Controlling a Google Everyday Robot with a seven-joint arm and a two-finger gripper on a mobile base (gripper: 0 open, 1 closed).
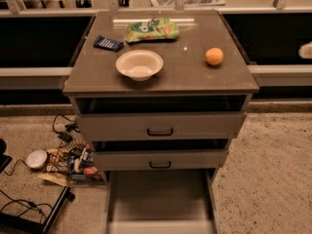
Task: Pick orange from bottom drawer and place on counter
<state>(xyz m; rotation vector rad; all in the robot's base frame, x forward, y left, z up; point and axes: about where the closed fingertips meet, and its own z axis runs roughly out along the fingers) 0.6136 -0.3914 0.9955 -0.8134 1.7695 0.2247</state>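
Orange (214, 56) on counter (195, 79), bottom drawer (161, 199) pulled out, claw (306, 50) at right edge, grip unclear

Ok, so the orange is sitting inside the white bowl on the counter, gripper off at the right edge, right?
No: the camera view shows the orange on the bare counter, right of the white bowl and apart from it. The gripper is at the right edge.

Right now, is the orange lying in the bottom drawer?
No, the orange sits on the counter; the gripper is at the view's right edge, apart.
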